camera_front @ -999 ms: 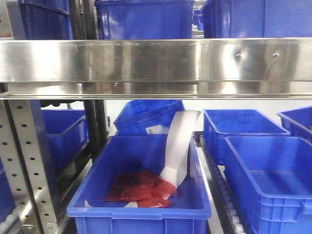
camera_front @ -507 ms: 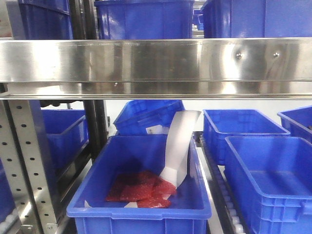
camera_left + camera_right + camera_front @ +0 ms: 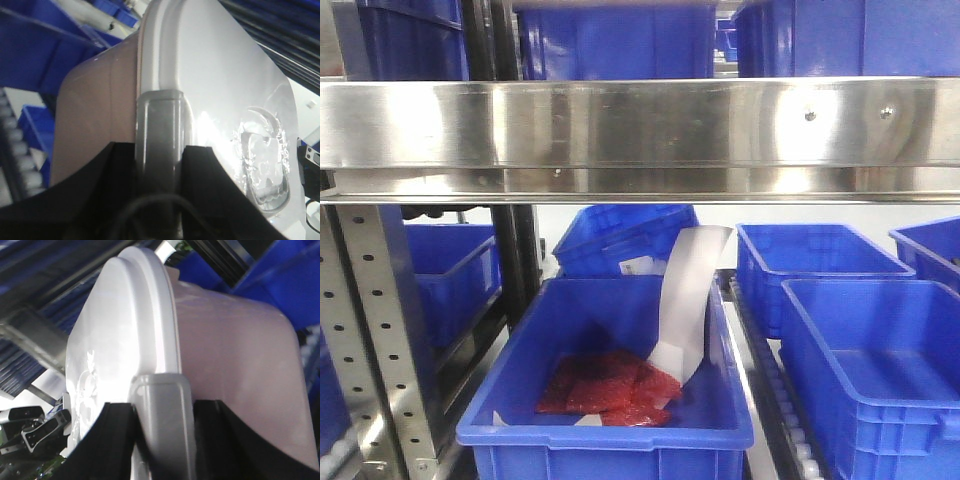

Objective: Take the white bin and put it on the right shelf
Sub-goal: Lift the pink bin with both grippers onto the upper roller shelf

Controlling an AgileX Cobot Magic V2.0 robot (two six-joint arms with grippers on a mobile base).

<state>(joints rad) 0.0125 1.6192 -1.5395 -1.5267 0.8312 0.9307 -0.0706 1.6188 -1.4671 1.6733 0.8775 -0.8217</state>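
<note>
Between my two grippers: the bin (image 3: pixel 215 85), carried endwise, so its long axis runs from one hand across to the other. Neither arm is nearer; each has one short end.

Left gripper (image 3: pixel 160 151): fingers either side of a grey clip (image 3: pixel 160 120) on the bin's rim, closed against it as far as I can judge. Right gripper (image 3: pixel 161 409): same hold on the matching clip at the far end.

Bin appearance: pale pinkish-white plastic wall, rounded corners, flat white lid (image 3: pixel 107 340) with a raised edge and a glossy moulded recess. Lid seated, clips down.

Front view: bin just visible at the top edge. Shelf (image 3: pixel 640 125) fills the upper part of the frame as a broad brushed-steel rail straight ahead, blue crates (image 3: pixel 610 400) above and below it.

Judgement: bin lifted, placing not yet done. Move ahead depends on keeping the long axis parallel to the rail and both ends level while going forward. Cannot tell which level has room for it.
</note>
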